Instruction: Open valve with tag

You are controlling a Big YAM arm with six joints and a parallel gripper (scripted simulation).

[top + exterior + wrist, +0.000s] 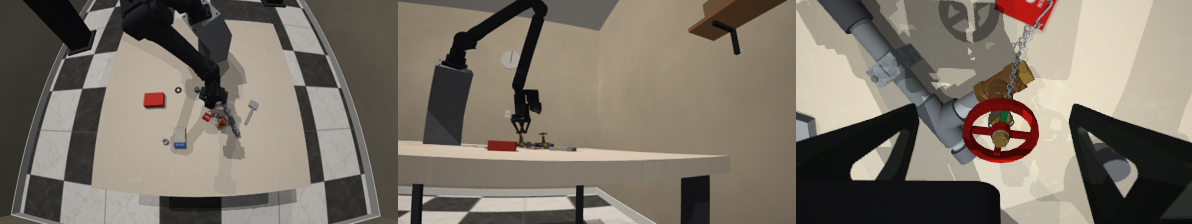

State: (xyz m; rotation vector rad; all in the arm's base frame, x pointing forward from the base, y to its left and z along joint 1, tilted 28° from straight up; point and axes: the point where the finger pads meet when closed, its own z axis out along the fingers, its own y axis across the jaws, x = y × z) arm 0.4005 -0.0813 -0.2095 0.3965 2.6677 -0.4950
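Observation:
In the wrist view a red handwheel (pixel 1001 132) with a green mark at its hub sits on a brass valve body (pixel 1003 85) joined to a grey pipe (pixel 896 65). A chain (pixel 1016 70) runs from this valve to a red tag (pixel 1026 12), cut off by the top edge; its number is not readable. My gripper (pixel 994 112) is open, one finger on each side of the handwheel, not touching it. From above, the gripper (pixel 214 99) covers this valve. The tag (pixel 207 117) lies beside it, and a second red-wheeled valve (pixel 222 121) sits further along the pipe. From the side, the gripper (pixel 520 131) hangs just above the tagged valve.
A hammer (pixel 251 111) lies right of the pipe. A red block (pixel 154 100), a black washer (pixel 178 89), a nut (pixel 165 141) and a white-and-blue box (pixel 179 137) lie to the left. The grey robot base (pixel 214 35) stands at the back.

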